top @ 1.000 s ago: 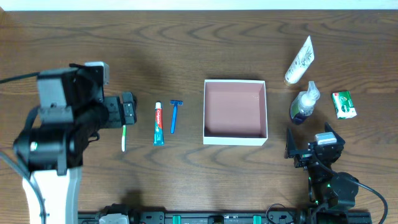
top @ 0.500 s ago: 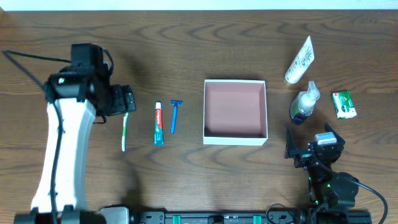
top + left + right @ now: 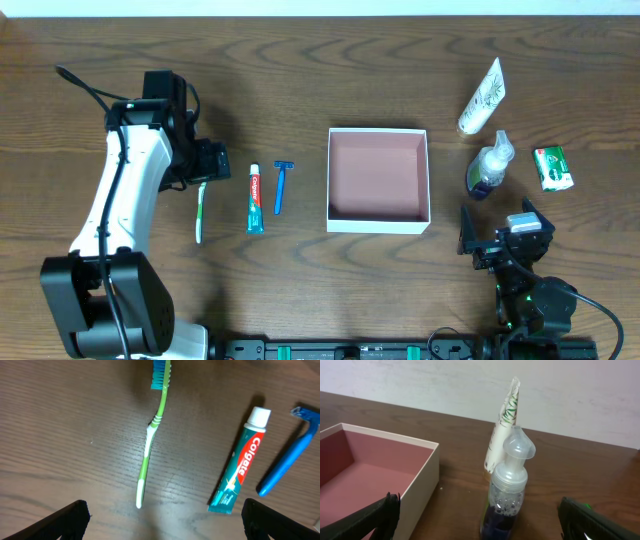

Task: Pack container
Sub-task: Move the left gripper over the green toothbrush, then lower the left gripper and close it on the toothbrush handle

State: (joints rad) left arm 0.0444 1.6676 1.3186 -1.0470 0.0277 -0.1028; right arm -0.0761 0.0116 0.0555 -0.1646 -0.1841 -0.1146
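The container (image 3: 378, 222), a square white-walled box with a pink inside, sits mid-table and is empty; its corner shows in the right wrist view (image 3: 420, 477). A green toothbrush (image 3: 199, 213) (image 3: 150, 445), a Colgate toothpaste tube (image 3: 255, 199) (image 3: 241, 467) and a blue razor (image 3: 281, 186) (image 3: 287, 457) lie left of it. My left gripper (image 3: 205, 162) (image 3: 162, 527) is open above the toothbrush's head end. My right gripper (image 3: 500, 240) (image 3: 480, 525) is open, just short of a clear pump bottle (image 3: 488, 166) (image 3: 507, 490).
A white tube with a leaf print (image 3: 482, 97) (image 3: 501, 430) stands behind the pump bottle. A small green packet (image 3: 553, 167) lies at the far right. A pale wall runs along the table's far edge (image 3: 470, 385).
My left arm has swung right and lowered, bringing its gripper over the toothbrush's head end. The right arm and all the objects have stayed still.
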